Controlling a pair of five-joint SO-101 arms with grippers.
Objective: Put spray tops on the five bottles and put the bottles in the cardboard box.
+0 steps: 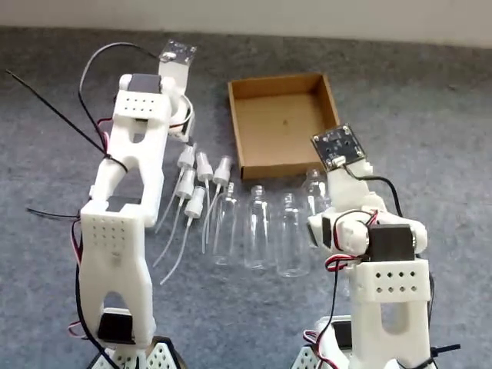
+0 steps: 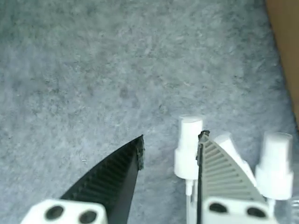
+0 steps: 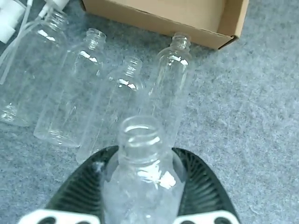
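Cardboard box (image 1: 280,123): we see it lying open side up on the grey counter (image 1: 430,108), beyond both arms, and we place everything else against it.
Loose bottles (image 1: 257,227): four clear ones lie on their sides in a row just short of the box's near wall. Their long axes run roughly parallel, with open necks toward the box and bases away from it. The one nearest the right arm lies closest to the box.
Fifth bottle (image 3: 140,177): it sits in the right arm's jaws on the side of the row away from the box. Its long axis runs in line with the row and its open neck points toward the box. We cannot tell whether it is clear of the counter.
Right gripper (image 3: 142,154): the jaws are clamped on the body of the fifth bottle, one dark jaw on each side below the neck.
Spray tops (image 1: 196,181): five white ones lie in a cluster off the box's near corner on the left arm's side, beside the row. Their heads point toward the box end, and their thin dip tubes trail away from the box.
Left gripper (image 2: 172,140): the jaws are spread apart and grip nothing, with the tips low over the counter at the cluster. One spray top (image 2: 188,147) lies between the tips, just beside the grey jaw, and we cannot tell whether they touch. A second spray top (image 2: 275,161) lies outside that jaw, on the box's side.
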